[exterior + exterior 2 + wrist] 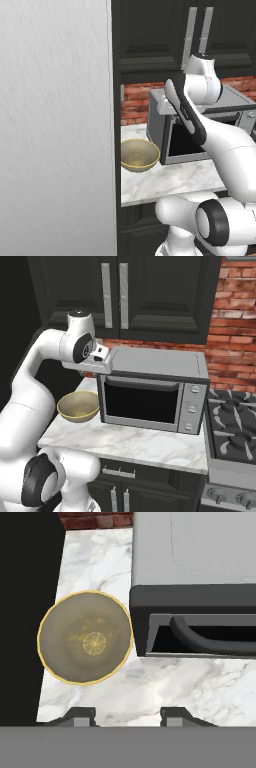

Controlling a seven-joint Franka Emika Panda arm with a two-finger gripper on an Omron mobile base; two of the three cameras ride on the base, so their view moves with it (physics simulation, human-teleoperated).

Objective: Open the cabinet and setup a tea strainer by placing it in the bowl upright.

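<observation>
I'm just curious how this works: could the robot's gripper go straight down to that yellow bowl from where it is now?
Probably yes. The gripper hangs above the marble counter, the bowl lies uncovered beside the microwave, and nothing sits between them.

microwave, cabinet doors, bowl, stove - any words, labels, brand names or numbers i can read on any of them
No readable text in any view.
microwave: its control panel carries round knobs, no legible marks.
cabinet: plain panelled doors with silver bar handles, no label.
bowl: a pale round pattern at its centre, not lettering.
stove: knobs along the front, no legible marks.
</observation>
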